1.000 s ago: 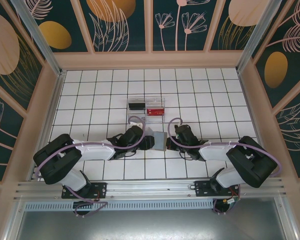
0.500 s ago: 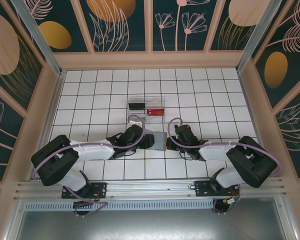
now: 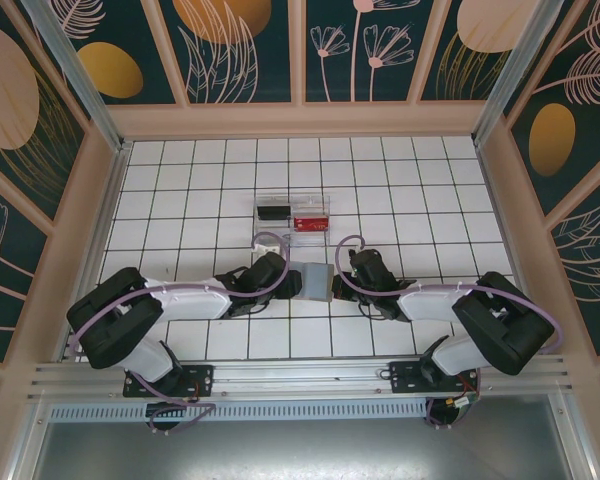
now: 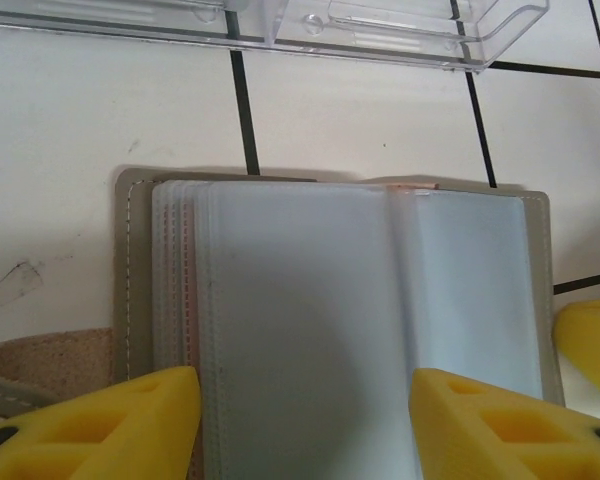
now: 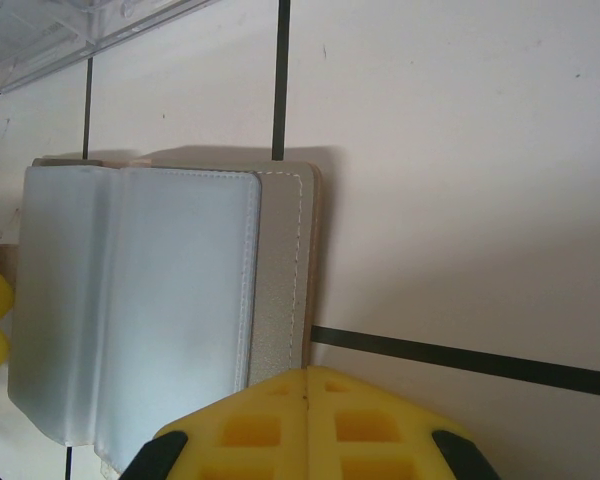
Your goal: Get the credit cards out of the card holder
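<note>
The card holder (image 3: 317,281) lies open between my grippers, spine near-to-far; left gripper (image 4: 302,415), jaws apart, brackets its left sleeves (image 4: 280,330). Right gripper (image 5: 305,405) sits closed beside its right panel.

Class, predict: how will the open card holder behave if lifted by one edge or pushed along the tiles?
Likely floppy: the holder hinges open and its thin sleeves fan loosely. Probably light, being thin. It may slide easily on the smooth tiles.

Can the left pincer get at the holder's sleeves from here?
Probably yes: the holder lies open, sleeves up, under the open left pincer, nothing between. The shut right pincer sits at its right edge, clear.
</note>
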Controlling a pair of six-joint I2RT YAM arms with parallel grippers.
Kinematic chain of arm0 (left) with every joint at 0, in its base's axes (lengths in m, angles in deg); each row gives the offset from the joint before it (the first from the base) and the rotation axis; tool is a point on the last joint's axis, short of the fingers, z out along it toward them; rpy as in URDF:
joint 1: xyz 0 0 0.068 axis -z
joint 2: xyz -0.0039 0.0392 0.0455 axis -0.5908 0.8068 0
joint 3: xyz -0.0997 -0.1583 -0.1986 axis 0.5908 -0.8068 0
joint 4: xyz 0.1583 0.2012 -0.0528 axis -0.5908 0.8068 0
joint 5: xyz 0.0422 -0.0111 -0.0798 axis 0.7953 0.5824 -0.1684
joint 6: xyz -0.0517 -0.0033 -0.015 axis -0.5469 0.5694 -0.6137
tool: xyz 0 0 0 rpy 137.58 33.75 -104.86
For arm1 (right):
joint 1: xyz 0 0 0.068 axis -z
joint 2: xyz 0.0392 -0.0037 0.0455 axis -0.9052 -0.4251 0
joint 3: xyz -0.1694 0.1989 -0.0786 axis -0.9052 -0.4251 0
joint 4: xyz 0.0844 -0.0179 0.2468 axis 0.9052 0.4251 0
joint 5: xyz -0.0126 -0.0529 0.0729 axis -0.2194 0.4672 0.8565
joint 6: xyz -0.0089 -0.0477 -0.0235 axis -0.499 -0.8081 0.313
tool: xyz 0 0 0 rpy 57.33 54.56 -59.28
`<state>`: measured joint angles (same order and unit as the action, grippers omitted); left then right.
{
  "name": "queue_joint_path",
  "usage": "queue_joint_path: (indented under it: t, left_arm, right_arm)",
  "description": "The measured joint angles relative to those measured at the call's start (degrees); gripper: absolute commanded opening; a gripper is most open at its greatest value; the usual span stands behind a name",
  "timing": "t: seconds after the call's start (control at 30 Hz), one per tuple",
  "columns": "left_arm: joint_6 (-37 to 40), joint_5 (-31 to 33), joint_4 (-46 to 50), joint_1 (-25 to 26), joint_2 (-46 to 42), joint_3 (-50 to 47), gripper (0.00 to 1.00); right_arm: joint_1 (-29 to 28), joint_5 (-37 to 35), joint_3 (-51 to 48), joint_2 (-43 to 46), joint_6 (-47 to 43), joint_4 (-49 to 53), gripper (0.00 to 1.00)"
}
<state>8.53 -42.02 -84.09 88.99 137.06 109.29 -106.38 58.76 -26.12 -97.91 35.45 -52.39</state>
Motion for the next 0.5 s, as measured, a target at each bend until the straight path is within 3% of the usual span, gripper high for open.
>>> queue_joint_path:
  t: [0.3,0.5]
  left_arm:
    - [0.0,-0.7,-0.3,0.0,0.6,0.7,0.58]
    - [0.0,-6.5,-4.2,-0.1,0.6,0.1,0.58]
  right_arm:
    - [0.0,0.0,0.0,-0.1,0.0,0.0,0.02]
    - [0.0,0.0,0.0,-0.1,0.0,0.0,0.02]
